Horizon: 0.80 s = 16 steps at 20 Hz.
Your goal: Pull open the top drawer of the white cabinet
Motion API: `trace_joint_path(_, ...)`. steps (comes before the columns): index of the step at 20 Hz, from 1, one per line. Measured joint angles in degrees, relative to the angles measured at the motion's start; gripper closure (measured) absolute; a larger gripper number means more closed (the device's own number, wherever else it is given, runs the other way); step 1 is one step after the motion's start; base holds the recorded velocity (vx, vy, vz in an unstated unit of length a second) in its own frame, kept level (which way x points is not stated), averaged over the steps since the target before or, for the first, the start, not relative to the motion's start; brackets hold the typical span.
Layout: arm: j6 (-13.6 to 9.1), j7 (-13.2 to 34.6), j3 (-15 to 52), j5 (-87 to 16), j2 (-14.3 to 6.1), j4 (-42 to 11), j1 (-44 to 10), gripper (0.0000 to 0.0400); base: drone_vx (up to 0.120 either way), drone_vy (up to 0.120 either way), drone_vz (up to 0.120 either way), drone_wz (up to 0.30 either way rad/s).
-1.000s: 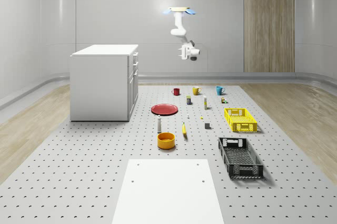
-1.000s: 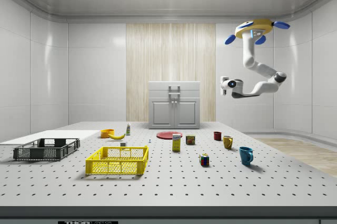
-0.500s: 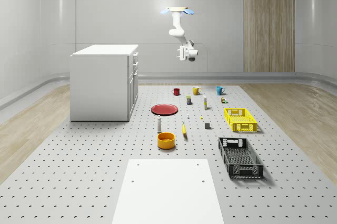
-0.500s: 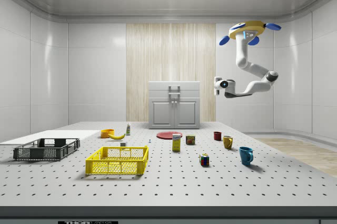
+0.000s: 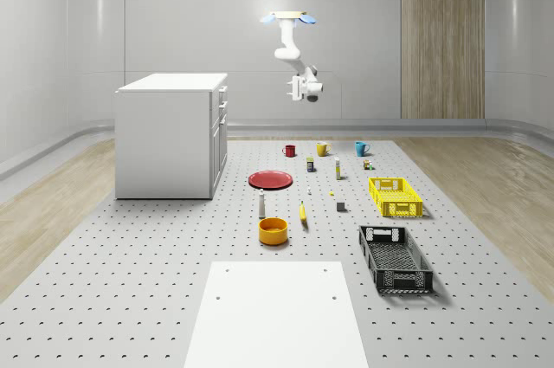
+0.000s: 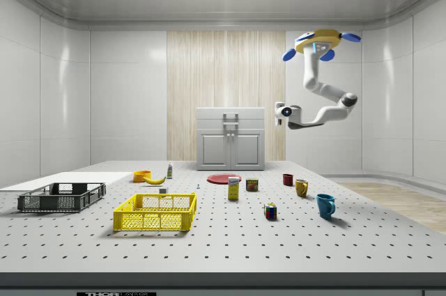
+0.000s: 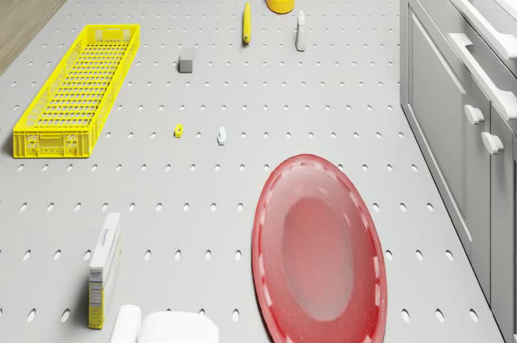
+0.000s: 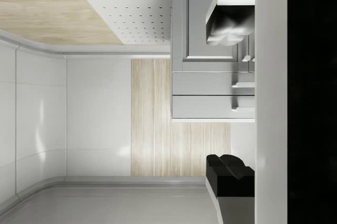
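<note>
Top drawer (image 6: pixel 231 115) of the white cabinet (image 5: pixel 169 136): shut, flush with the front, its bar handle (image 7: pixel 483 9) untouched. The cabinet stands at the whole-scene view's left, on the pegboard table (image 5: pixel 156 264).

Change: over the last second my drone body (image 6: pixel 317 40) has drifted towards the side view's left, and my gripper (image 6: pixel 282 111) with it. I hover over the far part of the table, beyond the red plate (image 7: pixel 321 250) and past the cabinet's far end. My gripper is now at drawer height, close to the cabinet's right edge in the side view, but well apart from the handle. Judgement: approach under way, no contact, pull not begun.

Gripper state: fingers spread, nothing between them; two pale fingers with dark tips (image 8: pixel 231 176) frame the drawer fronts in the wrist view.

Hard to make out: the gap left between fingers and handle; the handle is partly cut off behind the pale body of my gripper.
</note>
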Motion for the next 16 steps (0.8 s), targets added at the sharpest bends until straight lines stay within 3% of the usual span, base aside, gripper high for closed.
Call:
trace_joint_path(11, 1.7, 1.2, -0.6, -1.5, -1.9, -0.2, 1.8, 0.0095, 0.12, -0.109, 0.0, 0.0)
trace_joint_path(14, 2.1, 1.5, -0.8, -1.9, -2.4, -0.3, 2.2, 0.0095, 0.12, -0.027, 0.013, 0.0)
trace_joint_path(16, 2.4, 1.7, -0.8, -2.1, -2.7, -0.3, 2.5, 0.0095, 0.12, 0.0, 0.12, 0.0)
